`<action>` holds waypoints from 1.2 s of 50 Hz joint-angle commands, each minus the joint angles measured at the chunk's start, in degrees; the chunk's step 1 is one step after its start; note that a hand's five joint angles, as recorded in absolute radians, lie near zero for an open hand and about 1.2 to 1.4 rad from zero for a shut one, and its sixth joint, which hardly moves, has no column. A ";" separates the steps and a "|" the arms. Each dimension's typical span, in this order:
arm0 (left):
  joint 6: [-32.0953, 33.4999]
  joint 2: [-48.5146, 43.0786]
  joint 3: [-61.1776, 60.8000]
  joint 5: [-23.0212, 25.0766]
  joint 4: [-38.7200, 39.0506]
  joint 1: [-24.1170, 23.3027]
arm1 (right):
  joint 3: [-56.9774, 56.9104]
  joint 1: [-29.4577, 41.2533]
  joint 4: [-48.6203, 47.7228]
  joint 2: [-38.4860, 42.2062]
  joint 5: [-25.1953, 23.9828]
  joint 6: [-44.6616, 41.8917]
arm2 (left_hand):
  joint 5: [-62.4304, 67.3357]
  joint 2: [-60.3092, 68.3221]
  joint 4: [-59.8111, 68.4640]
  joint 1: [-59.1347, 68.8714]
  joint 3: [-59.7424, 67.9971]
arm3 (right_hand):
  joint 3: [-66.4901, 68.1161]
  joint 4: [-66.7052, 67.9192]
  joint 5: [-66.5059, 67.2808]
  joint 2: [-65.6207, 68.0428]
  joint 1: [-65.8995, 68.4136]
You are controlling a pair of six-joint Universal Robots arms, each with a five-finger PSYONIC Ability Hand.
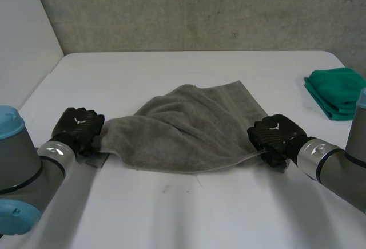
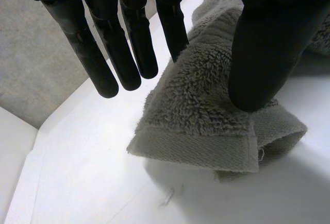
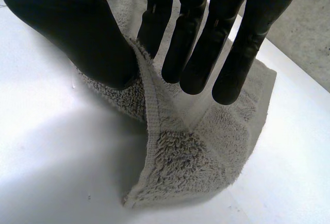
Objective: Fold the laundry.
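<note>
Grey towel (image 1: 189,129) lies rumpled in the middle of the white table (image 1: 171,214), one near corner at each hand. Right hand (image 1: 273,133) pinches its corner between thumb and straight fingers. Left hand (image 1: 78,124) seems to do likewise, though the contact is partly hidden. We judge the first fold is only starting. Next move: lift both corners evenly and carry them to the far edge.

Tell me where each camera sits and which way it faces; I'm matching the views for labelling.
Head view: between and behind the arms, looking down at the white table; both arms, left robot hand, right robot hand.
Left wrist view: on that wrist, looking along the palm at a grey towel corner; own fingers, thumb.
Right wrist view: likewise, at another towel corner; own fingers, thumb.
All three share the grey towel.
</note>
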 commanded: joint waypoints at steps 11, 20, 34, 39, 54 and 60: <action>-0.25 -0.08 0.10 4.65 0.25 -2.00 | 1.77 0.21 -1.82 -0.02 0.04 -0.13 | 38.77 38.11 38.53 37.54 38.07 | 12.42 11.97 13.13 12.66 23.67; -1.91 4.81 2.74 6.15 -4.22 -0.68 | 1.42 -0.05 -2.35 -0.02 0.30 0.92 | 38.77 38.11 38.53 37.54 38.07 | 12.42 11.97 13.13 12.66 23.67; -19.22 15.12 5.54 6.59 -11.25 1.78 | -0.78 -4.01 0.19 0.06 1.36 9.71 | 38.77 38.11 38.53 37.54 38.07 | -38.15 -38.61 -37.44 -37.91 -26.90; -21.78 15.74 8.62 6.59 -13.63 1.70 | -0.60 -4.09 1.16 1.47 1.18 9.01 | 38.77 38.11 38.53 37.54 38.07 | -38.49 -38.94 -37.78 -38.25 -27.24; -22.22 16.18 11.79 6.51 -15.39 1.78 | -1.74 -7.34 -5.52 5.96 0.92 4.44 | 38.77 38.11 38.53 37.54 38.07 | 12.42 11.97 13.13 12.66 23.67; -21.96 21.35 12.67 6.59 -17.32 3.19 | -4.47 -8.05 -2.63 -0.53 0.74 2.07 | 38.77 38.11 38.53 37.54 38.07 | 12.42 11.97 13.13 12.66 23.67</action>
